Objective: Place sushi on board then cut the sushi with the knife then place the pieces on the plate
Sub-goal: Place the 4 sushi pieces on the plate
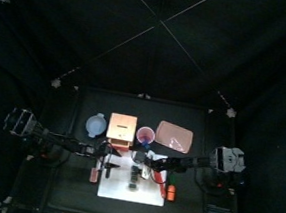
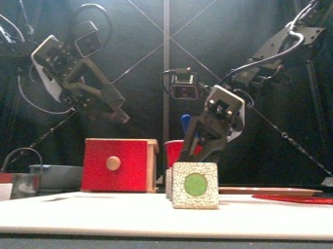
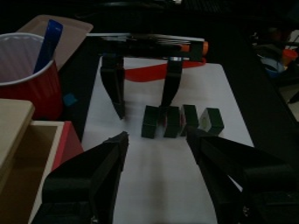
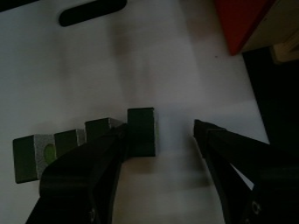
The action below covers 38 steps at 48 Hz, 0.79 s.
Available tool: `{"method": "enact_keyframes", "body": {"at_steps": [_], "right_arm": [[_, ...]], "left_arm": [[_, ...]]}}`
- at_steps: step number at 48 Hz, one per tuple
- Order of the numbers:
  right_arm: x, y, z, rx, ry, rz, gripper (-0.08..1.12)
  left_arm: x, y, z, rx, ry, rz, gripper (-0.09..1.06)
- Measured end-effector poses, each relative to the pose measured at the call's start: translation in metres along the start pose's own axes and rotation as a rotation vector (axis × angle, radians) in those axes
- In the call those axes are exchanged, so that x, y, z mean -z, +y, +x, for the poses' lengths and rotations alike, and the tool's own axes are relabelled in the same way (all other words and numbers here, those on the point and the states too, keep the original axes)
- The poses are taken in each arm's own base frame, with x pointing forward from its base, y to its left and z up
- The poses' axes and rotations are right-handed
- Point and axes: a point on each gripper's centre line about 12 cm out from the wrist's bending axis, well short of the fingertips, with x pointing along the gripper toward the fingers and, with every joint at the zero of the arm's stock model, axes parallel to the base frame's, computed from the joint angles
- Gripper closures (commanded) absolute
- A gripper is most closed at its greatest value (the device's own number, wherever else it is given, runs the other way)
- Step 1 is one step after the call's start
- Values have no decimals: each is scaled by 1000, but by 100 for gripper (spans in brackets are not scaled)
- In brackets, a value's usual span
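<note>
Sushi (image 3: 181, 121) lies on the white board (image 4: 152, 61) as a row of dark green blocks with gaps between them, its long axis running roughly front to back. Right claw (image 4: 163, 133) hangs open at the rearmost block (image 4: 140, 129), its jaws seemingly either side of it, gripping nothing. Pink plate (image 1: 175, 136) sits behind the board toward the right, so this arm looks better placed. Left claw (image 3: 158, 140) is open and empty beside the row.

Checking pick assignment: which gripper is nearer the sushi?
Right. The right gripper hangs open just above the sushi, over its end piece. The left gripper is higher and off to the side.
</note>
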Motion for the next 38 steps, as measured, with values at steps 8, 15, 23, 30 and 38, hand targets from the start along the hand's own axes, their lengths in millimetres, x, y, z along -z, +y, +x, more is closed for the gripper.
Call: {"method": "enact_keyframes", "body": {"at_steps": [8, 15, 23, 30, 38], "right_arm": [[-4, 0, 0, 0, -9, 15, 43], [-13, 2, -21, 10, -49, 37, 43], [6, 0, -67, 83, -38, 104, 43], [32, -14, -109, 162, -13, 230, 43], [37, -71, -129, 332, -30, 355, 44]], "left_arm": [[2, 0, -1, -2, 5, -2, 7], [2, 1, -1, -3, 6, -5, 7], [2, 1, -1, -3, 6, -4, 7], [3, 1, -1, -3, 8, -3, 7], [2, 1, 0, -4, 6, -3, 7]]}}
